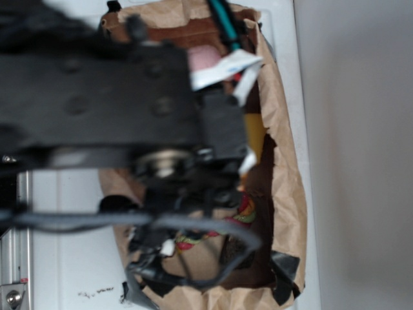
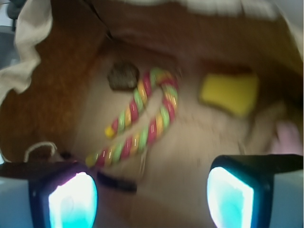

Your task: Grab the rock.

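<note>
Rock point(image 2: 123, 76) sits right against the rope point(image 2: 142, 116), front-right in the bag point(image 2: 42, 95). Pincer point(image 2: 152, 197) hangs wide open and empty, so I'd shift right and drop straight down to avoid snagging rope.

Small dark bumpy rock point(image 2: 123, 76) lies (blurred) touching the twisted rope point(image 2: 142, 116).

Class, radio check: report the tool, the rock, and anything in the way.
Tool open, empty, above box floor. Rock untouched, front right. Twisted rope lies beside it.
</note>
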You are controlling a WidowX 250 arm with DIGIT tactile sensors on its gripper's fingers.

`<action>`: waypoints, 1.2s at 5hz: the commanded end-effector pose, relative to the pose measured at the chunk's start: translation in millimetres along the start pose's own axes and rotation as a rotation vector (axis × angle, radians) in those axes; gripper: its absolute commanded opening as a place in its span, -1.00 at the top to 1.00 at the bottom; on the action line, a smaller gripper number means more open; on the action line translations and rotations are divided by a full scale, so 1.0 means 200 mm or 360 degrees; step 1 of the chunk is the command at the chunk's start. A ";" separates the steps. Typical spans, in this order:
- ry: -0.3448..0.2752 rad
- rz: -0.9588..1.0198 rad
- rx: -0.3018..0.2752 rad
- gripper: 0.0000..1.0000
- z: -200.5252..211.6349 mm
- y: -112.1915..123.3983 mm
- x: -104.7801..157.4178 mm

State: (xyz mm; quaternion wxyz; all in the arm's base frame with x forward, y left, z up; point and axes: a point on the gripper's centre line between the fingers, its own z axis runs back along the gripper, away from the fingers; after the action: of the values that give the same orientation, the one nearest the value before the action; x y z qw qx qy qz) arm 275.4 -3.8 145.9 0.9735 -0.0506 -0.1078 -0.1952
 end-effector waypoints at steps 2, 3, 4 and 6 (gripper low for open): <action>-0.0161 -0.0280 -0.0030 -1.00 -0.10 -0.12 0.13; -0.0241 -0.0276 -0.0082 -1.00 -0.04 -0.11 0.09; -0.0215 -0.0346 -0.0083 -1.00 -0.11 -0.16 0.05; -0.0298 -0.0392 -0.0096 -1.00 -0.18 -0.27 0.11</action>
State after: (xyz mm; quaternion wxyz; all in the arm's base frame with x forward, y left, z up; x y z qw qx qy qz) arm 278.4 -52.8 102.6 0.9322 -0.0866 -0.1785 -0.3027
